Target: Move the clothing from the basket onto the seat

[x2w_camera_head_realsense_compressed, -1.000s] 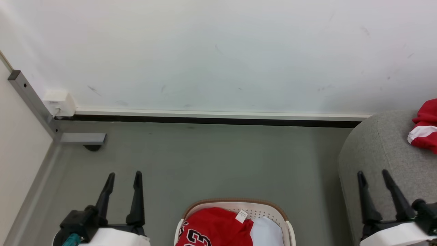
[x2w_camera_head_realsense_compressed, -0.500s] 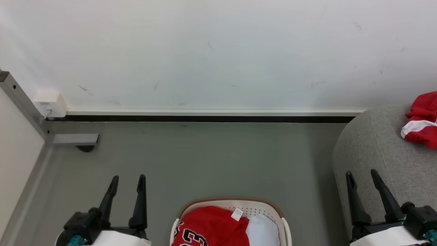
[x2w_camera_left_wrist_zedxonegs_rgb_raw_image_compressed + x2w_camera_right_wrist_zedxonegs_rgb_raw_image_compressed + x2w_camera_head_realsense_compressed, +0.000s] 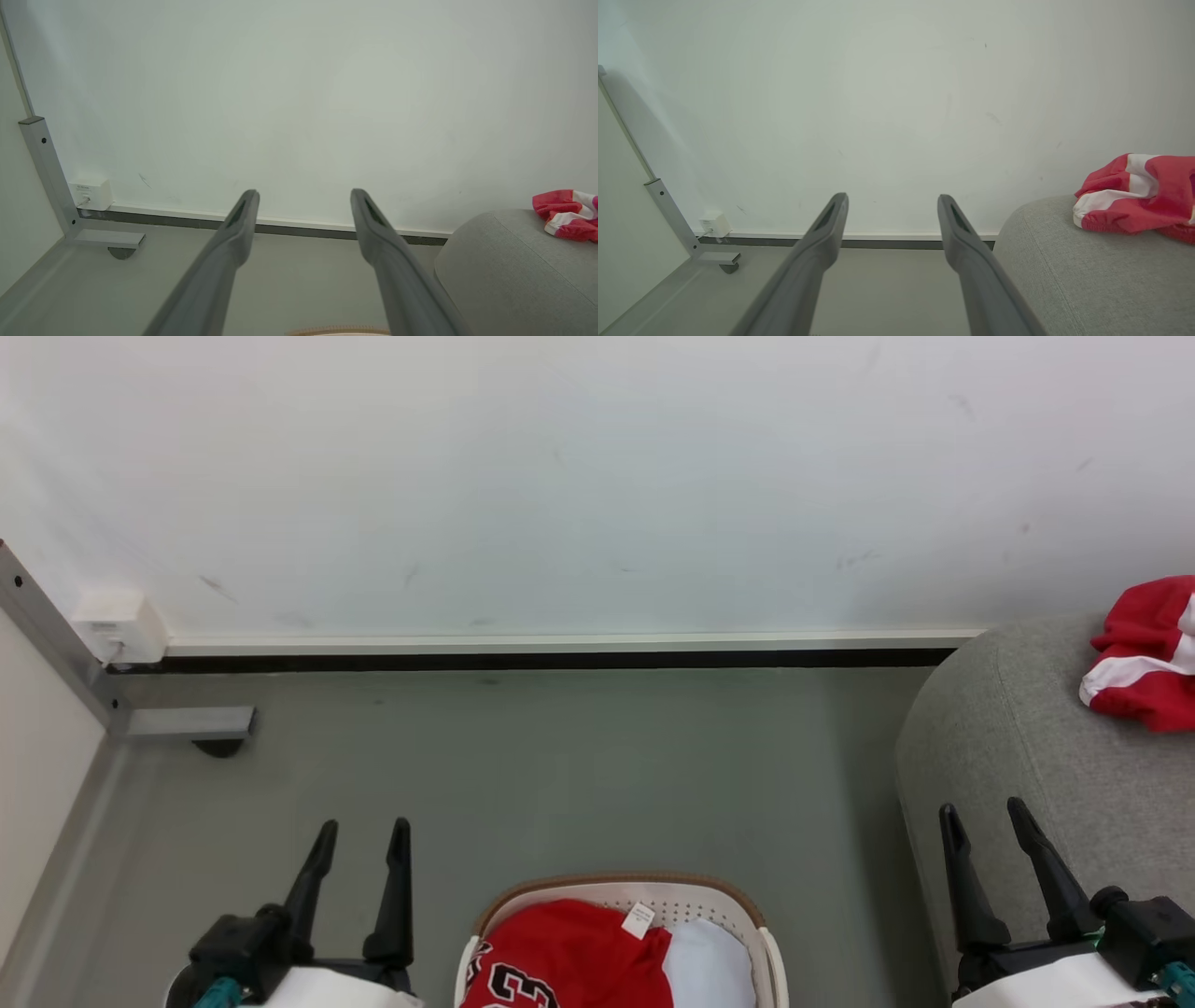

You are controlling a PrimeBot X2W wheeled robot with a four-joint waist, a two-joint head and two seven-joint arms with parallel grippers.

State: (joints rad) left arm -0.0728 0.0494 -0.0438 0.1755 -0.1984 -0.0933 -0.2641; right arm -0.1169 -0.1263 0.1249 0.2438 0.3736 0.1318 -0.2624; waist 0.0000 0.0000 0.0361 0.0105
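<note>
Clothing is split between two places. A red jersey [image 3: 560, 957] with black-and-white numerals is seen bunched in the basket [image 3: 616, 880], at the bottom middle of the head view. A white label [image 3: 639, 919] is turned up on it, and a pale cloth [image 3: 711, 963] is tucked beside it toward the basket's right wall. A second red garment with a broad white stripe [image 3: 1144, 663] is already laid on the seat [image 3: 1008, 747], far to the right.

The left gripper [image 3: 365, 823] is held over the bare floor [image 3: 560, 775] just left of the basket, its two fingers spread wide with nothing between them. The right gripper [image 3: 980, 805] is likewise spread wide and empty. It is seen against the near flank of the seat, well apart from the basket.

The coming move is judged to turn on one relation. The jersey lies below and inward of both grippers, toward the robot's body, and not ahead of the fingers, which are pointed toward the wall [image 3: 597, 476]. Of the two, the left gripper is placed nearer the basket rim, while the right is placed nearer the seat. No clear long axis can be made out in the jersey, since it is crumpled and cut off by the lower edge of the view. A reach down and back toward the middle is therefore likely to be needed before any grasp.
</note>
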